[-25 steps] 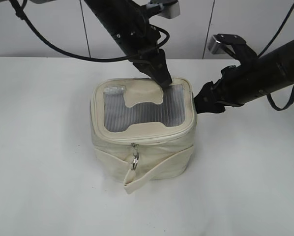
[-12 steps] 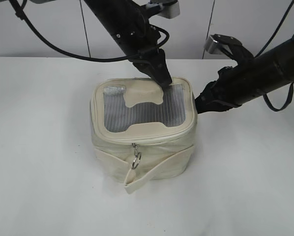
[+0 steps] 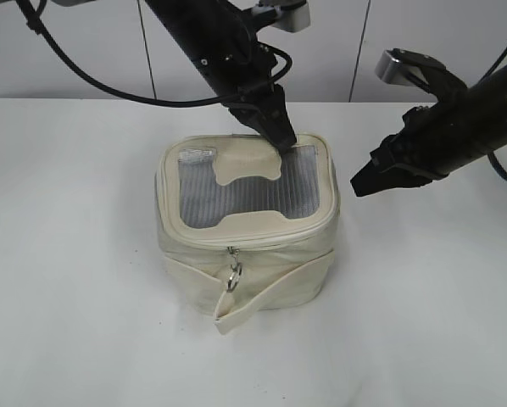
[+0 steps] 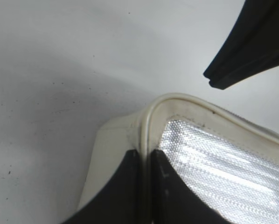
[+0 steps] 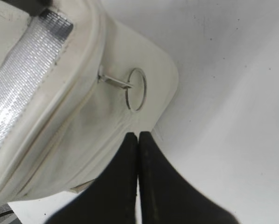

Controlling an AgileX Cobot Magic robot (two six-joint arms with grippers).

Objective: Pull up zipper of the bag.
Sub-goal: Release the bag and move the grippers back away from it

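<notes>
The cream bag (image 3: 194,254) stands mid-table with its mesh lid (image 3: 245,191) on top. My left gripper (image 3: 286,142) is shut on the lid's piped rim (image 4: 146,126) at the back right corner, one finger on each side (image 4: 145,154). The zipper (image 3: 236,243) runs under the lid rim, and one slider's ring pull (image 3: 233,277) hangs at the front. On the bag's right side a second ring pull (image 5: 136,88) hangs free from its slider (image 5: 109,80). My right gripper (image 3: 358,186) is shut and empty, a short way off that side, with its tips (image 5: 138,134) just below the ring.
A cream strap (image 3: 270,297) crosses the bag's front, its end lying on the white table (image 3: 423,322). The right gripper's tip (image 4: 219,77) shows beyond the lid corner in the left wrist view. A pale wall stands behind the table.
My right gripper has closed its jaws and drawn back to the right, away from the bag's side, with nothing in it. The left gripper and the bag have not moved.
</notes>
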